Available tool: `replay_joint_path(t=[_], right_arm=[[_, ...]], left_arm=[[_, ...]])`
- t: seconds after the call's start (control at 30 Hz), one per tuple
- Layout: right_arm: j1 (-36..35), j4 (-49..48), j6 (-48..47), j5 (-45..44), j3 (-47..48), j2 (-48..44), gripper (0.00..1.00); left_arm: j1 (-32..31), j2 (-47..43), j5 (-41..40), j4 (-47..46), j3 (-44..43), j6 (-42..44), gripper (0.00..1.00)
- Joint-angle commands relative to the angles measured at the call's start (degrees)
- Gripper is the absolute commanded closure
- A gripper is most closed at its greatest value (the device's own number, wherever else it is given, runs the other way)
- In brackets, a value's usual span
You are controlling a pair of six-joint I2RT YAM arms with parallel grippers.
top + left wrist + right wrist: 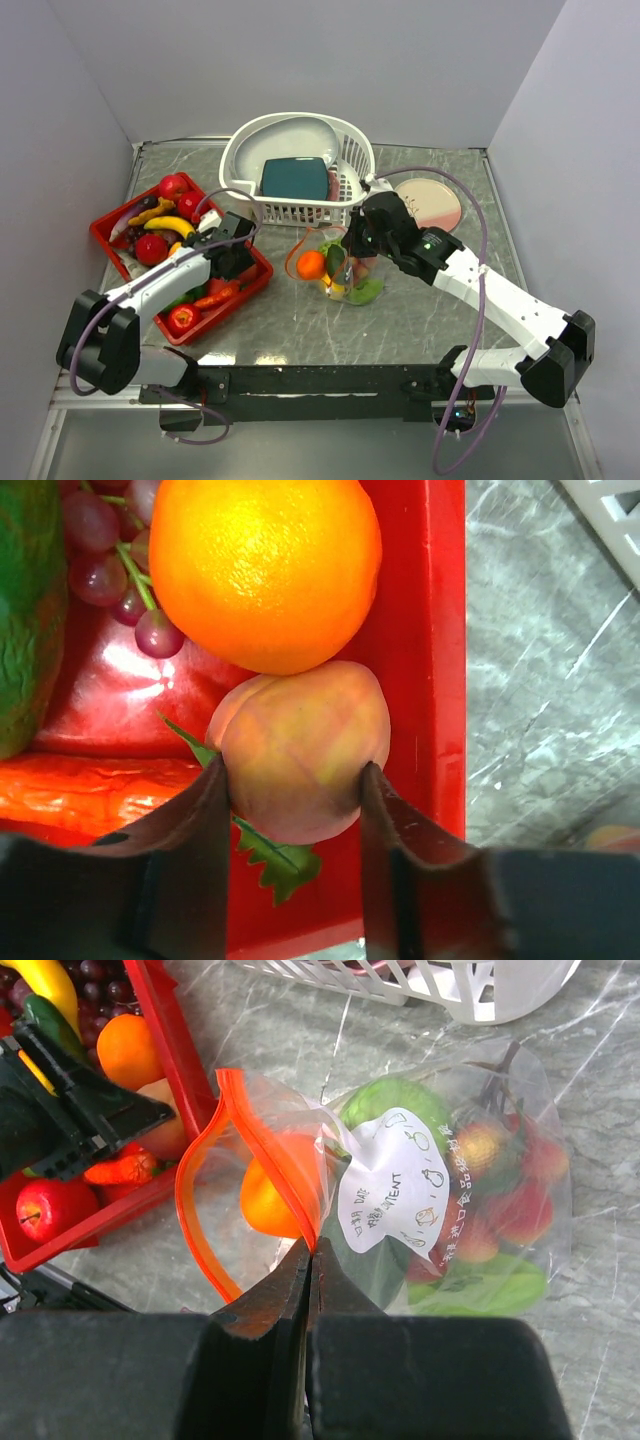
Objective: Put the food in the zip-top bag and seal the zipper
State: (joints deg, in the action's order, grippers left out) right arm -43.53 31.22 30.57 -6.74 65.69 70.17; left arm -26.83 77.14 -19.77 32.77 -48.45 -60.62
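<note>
At the red tray (pixel 440 630): left fingers (pixel 190 850) clamped on peach (pixel 300 740), close to the wall.
Bag: zip-top bag (pixel 400 1200) on surface, right fingers (pixel 270 1320) together, pinching its zipper (pixel 195 1200).
Risk: round peach may squirt out; orange (pixel 260 560) touching it could roll.
Room: open surface between red tray and bag; narrow mouth.

**Reporter:** What sits on the grey marble-patterned desk (pixel 300 320)?

**Photographer:** A white slotted plastic basket (pixel 300 212) at the far middle, with a dark teal rectangular slab (pixel 294 178) lying flat inside it.

**Reporter:** And at the sides?

**Photographer:** A shallow red plastic tray (pixel 440 630) at left, set at an angle. A round pale-pink plate (pixel 440 205) at right, just beside the basket. Plain grey walls (pixel 300 60) enclose the desk.
</note>
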Motion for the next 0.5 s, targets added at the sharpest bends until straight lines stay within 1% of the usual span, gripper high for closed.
replay_joint_path(t=[0.0,0.1,0.2,0.23,0.37,0.4,0.47], right_arm=[[-0.24,-1.69,-0.42,-0.29,-0.3,-2.23,0.98],[-0.33,-1.87,-0.33,-0.11,-0.13,-2.06,0.98],[-0.33,-1.78,-0.42,0.06,0.4,-1.44,0.98],[-0.33,-1.61,-0.42,0.06,0.75,-1.18,0.98],[-0.33,-1.52,-0.33,-0.46,1.28,-0.83,0.99],[-0.33,-1.25,-0.25,-0.55,1.37,-0.65,0.98],[-0.24,-1.16,-0.07,-0.81,1.89,-0.3,0.98]], left_arm=[[-0.07,-5.33,-1.23,2.02,-2.61,1.2,0.74],[-0.07,-8.5,-0.36,4.66,-5.25,4.63,0.85],[-0.76,-11.04,1.05,7.12,-8.15,7.27,0.89],[-1.12,-11.66,2.79,7.21,-9.29,8.14,0.91],[-5.33,-14.21,5.26,7.22,-12.81,10.87,0.91],[-7.08,-14.3,5.62,7.04,-13.68,10.96,0.91],[-8.58,-14.04,7.36,6.6,-16.32,11.4,0.9]])
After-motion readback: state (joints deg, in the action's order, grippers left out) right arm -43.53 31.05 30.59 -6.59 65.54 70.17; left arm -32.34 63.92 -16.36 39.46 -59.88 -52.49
